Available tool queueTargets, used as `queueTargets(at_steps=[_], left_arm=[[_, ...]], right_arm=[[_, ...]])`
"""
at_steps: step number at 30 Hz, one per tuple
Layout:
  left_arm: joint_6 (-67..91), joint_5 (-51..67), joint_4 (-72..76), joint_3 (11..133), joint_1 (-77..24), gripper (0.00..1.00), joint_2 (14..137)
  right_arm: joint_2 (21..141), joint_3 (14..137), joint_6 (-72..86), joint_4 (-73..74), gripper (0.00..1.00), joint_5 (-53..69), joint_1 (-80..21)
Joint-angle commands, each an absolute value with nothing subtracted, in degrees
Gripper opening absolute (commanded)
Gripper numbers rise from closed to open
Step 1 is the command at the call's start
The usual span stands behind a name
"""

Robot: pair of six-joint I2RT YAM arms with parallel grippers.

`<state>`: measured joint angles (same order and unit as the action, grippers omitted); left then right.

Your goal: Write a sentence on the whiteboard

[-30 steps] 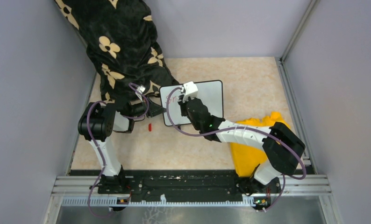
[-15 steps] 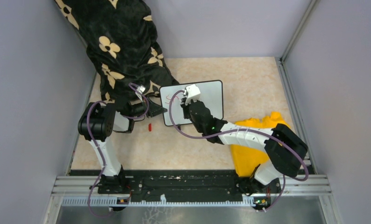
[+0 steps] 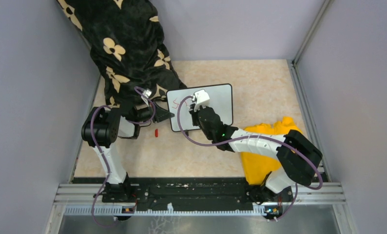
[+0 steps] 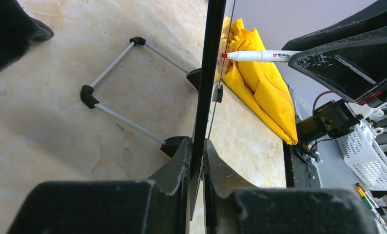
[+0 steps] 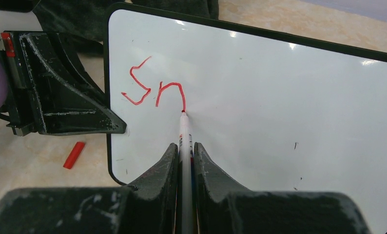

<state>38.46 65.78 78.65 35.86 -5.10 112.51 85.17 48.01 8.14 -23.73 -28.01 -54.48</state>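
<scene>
The whiteboard (image 3: 221, 105) stands tilted on its wire feet (image 4: 111, 95) near the table's middle. My left gripper (image 3: 166, 115) is shut on its left edge; in the left wrist view the black frame (image 4: 211, 73) runs edge-on between the jaws of the left gripper (image 4: 197, 146). My right gripper (image 5: 184, 146) is shut on a white marker (image 5: 184, 129) whose red tip touches the whiteboard (image 5: 279, 97). The sentence (image 5: 152, 87) stands as a red "S" and an arch-shaped stroke ending at the tip. From above, the right gripper (image 3: 195, 111) hovers over the board's upper left.
A red marker cap (image 3: 156, 132) lies on the table left of the board. A yellow cloth (image 3: 262, 156) sits by the right arm. A black cloth with cream flowers (image 3: 128, 48) hangs at the back left. Grey walls enclose the table.
My right gripper has shifted slightly down along the board with the marker, and the red writing has grown. The left arm and the board have stayed still.
</scene>
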Motion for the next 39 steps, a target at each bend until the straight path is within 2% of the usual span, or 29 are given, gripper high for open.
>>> queueTargets(at_steps=[1,20,39], left_arm=[[37.8,66.4,77.8,35.0,-4.8,0.00,113.3],[37.9,66.4,77.9,35.1,-4.9,0.00,113.3],[37.9,66.4,77.9,35.0,-4.9,0.00,113.4]], right_arm=[[83.7,50.5,7.4,-24.2,0.00,-30.0,-53.5],[84.8,53.3,6.3,-24.5,0.00,-30.1,-52.4],[82.5,49.1,7.4,-23.7,0.00,-29.8,-51.6]])
